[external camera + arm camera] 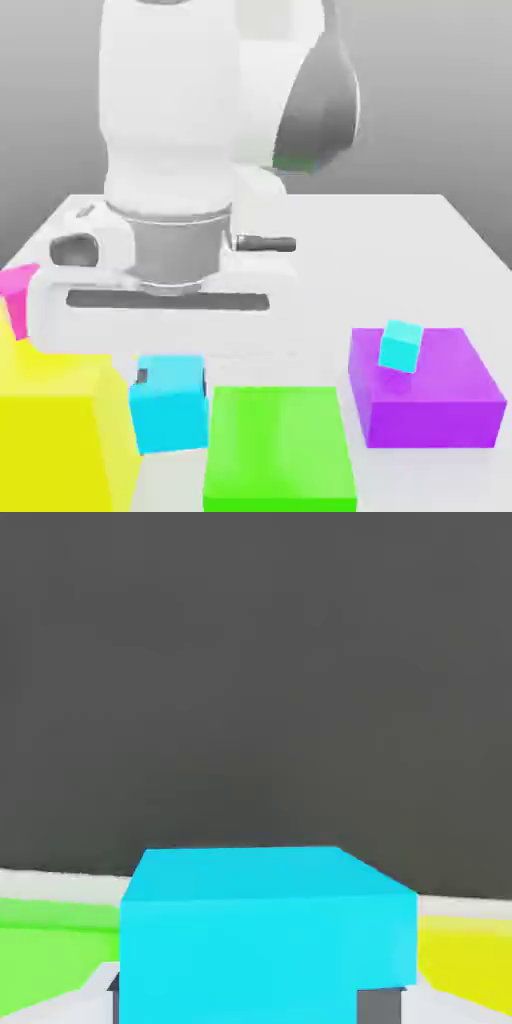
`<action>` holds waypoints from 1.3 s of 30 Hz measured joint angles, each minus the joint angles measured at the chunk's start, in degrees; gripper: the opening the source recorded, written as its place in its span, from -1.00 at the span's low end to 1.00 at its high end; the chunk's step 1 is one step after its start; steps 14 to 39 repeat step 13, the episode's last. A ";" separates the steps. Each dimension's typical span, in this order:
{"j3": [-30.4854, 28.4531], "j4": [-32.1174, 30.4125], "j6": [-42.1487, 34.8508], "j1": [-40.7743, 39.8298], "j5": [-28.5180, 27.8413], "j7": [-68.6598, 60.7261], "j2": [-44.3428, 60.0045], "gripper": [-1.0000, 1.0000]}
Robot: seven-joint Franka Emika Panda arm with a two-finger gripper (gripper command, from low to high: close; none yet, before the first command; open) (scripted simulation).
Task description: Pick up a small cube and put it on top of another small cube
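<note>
Gripper (170, 385) closed on a small cyan cube (170, 402), hemmed in low down: yellow block (55, 430) close on one side, green block (280, 450) just beside on the other. Purple block (425, 395) farther past the green one, a second cyan cube (401, 346) on its top. Bare white table (400, 250) lies open behind the hand. Space above the blocks unobstructed.

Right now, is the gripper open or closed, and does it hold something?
Gripper: closed on the small cyan cube; dark fingers press its sides, and it hangs between the yellow block and the green block.
</note>
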 joint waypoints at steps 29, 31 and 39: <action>-4.04 -8.67 -5.65 -8.42 1.27 13.38 -10.05 1.00; -4.04 -8.67 -5.65 -8.42 1.27 13.38 -10.05 1.00; -4.04 -8.67 -5.65 -8.42 1.27 13.38 -10.05 1.00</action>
